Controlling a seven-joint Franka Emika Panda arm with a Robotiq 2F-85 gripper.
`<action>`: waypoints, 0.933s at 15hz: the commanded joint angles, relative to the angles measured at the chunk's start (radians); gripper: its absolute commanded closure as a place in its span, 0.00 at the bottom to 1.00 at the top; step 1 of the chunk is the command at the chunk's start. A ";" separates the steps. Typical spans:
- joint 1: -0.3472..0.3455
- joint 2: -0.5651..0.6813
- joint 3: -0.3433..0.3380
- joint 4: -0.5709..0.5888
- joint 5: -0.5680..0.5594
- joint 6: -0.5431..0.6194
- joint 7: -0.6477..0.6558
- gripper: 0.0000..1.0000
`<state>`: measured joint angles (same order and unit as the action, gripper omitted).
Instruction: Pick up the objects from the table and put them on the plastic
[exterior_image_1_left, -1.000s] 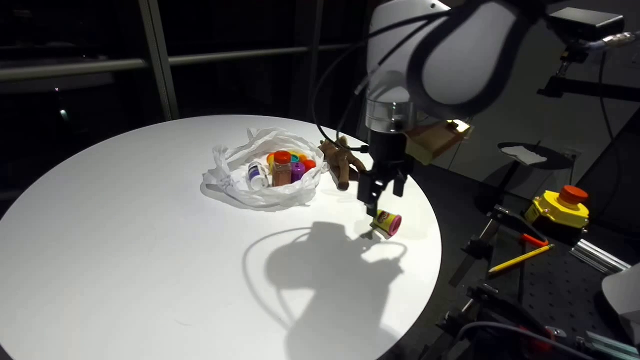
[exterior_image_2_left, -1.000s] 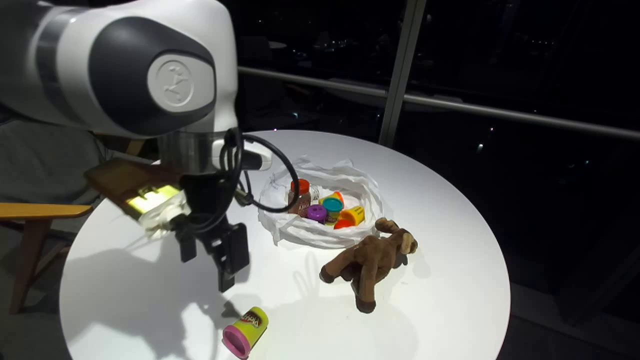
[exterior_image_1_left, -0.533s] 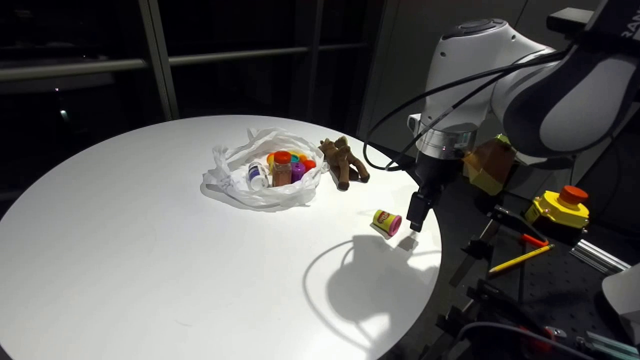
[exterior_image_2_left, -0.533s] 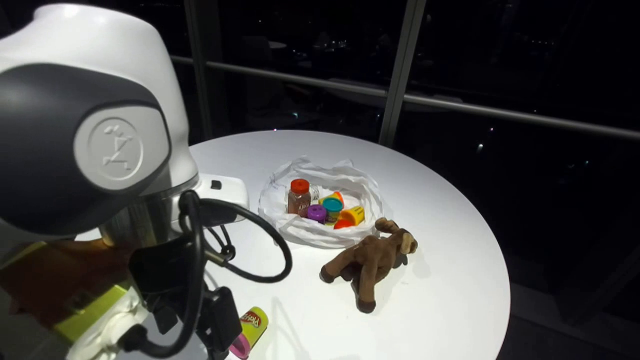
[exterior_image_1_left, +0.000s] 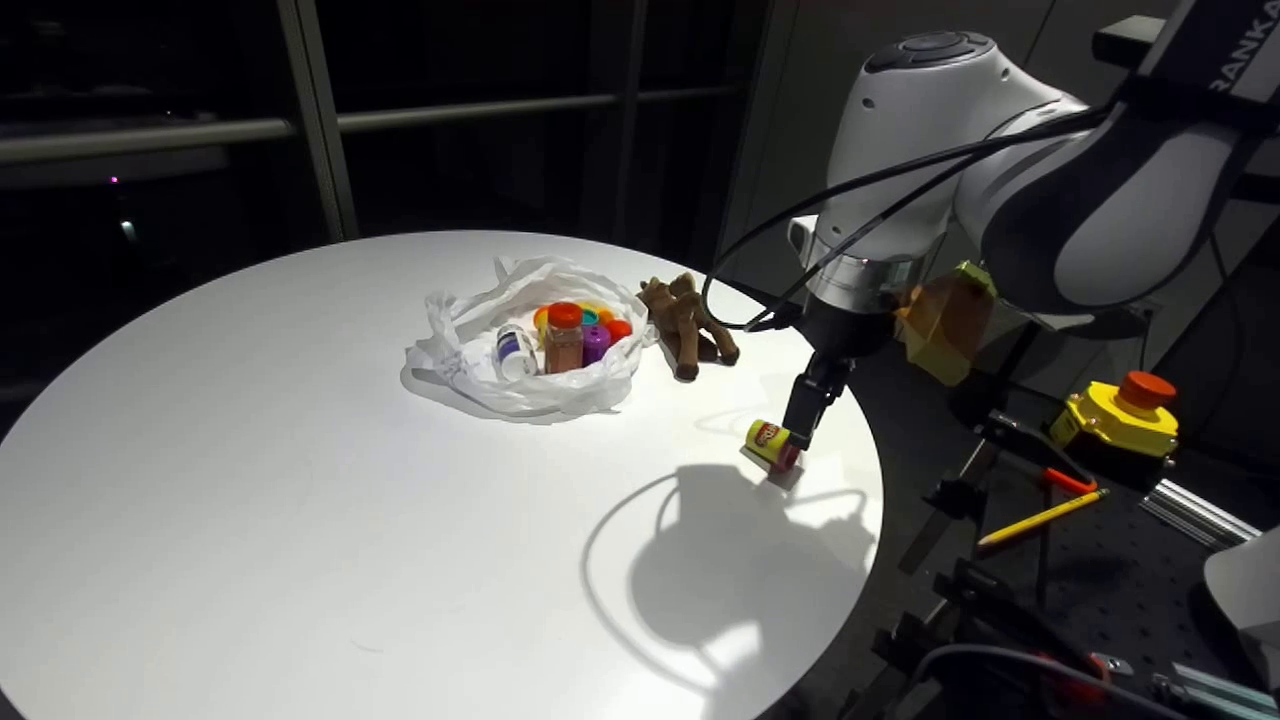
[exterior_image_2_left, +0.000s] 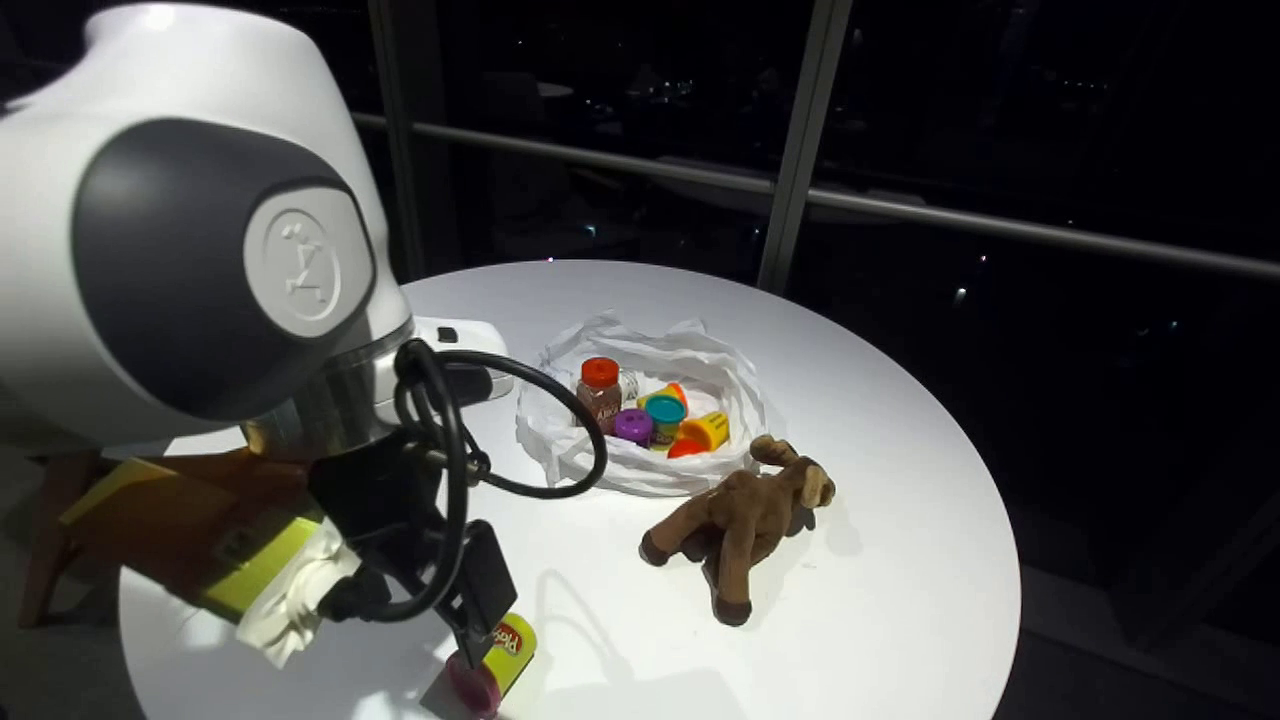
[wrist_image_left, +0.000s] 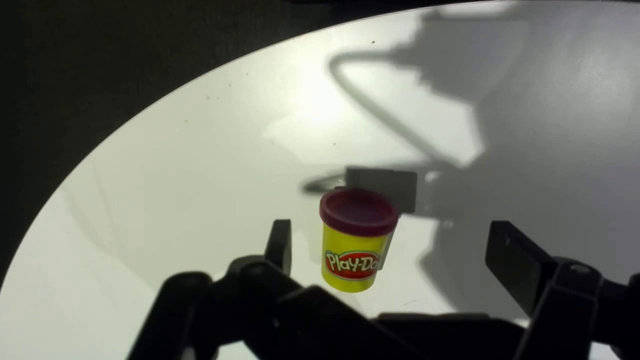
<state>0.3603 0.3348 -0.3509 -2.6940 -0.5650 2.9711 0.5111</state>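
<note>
A yellow Play-Doh can (exterior_image_1_left: 764, 440) with a pink lid lies on its side on the white table (exterior_image_1_left: 300, 520). It also shows in the other views (exterior_image_2_left: 515, 645) (wrist_image_left: 349, 260). My gripper (wrist_image_left: 391, 235) is open and empty. In the wrist view the can lies between its fingers, nearer the left one, with gaps on both sides. In both exterior views the fingers (exterior_image_1_left: 801, 436) (exterior_image_2_left: 478, 645) overlap the can's lid end. The white plastic bag (exterior_image_1_left: 545, 400) (exterior_image_2_left: 640, 478) lies open. A brown plush toy (exterior_image_1_left: 688, 325) (exterior_image_2_left: 742, 515) lies beside it on the table.
The bag holds a red-lidded jar (exterior_image_1_left: 564, 348), a white bottle (exterior_image_1_left: 516, 352), a purple piece (exterior_image_2_left: 633, 427), a teal-lidded can (exterior_image_2_left: 666, 410) and other yellow and orange pieces. A yellow box with a red button (exterior_image_1_left: 1120, 418) and a pencil (exterior_image_1_left: 1043, 518) are off the table.
My gripper first moved down and toward the near table edge beside the can, then shifted slightly back over the can's lid end. The can, toy and bag have not moved.
</note>
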 joint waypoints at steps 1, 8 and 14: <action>0.018 0.088 0.009 0.070 0.007 0.012 0.022 0.00; 0.004 0.204 0.042 0.152 0.025 0.001 0.012 0.00; -0.007 0.270 0.077 0.194 0.043 -0.005 0.011 0.32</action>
<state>0.3675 0.5711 -0.2970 -2.5358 -0.5440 2.9703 0.5182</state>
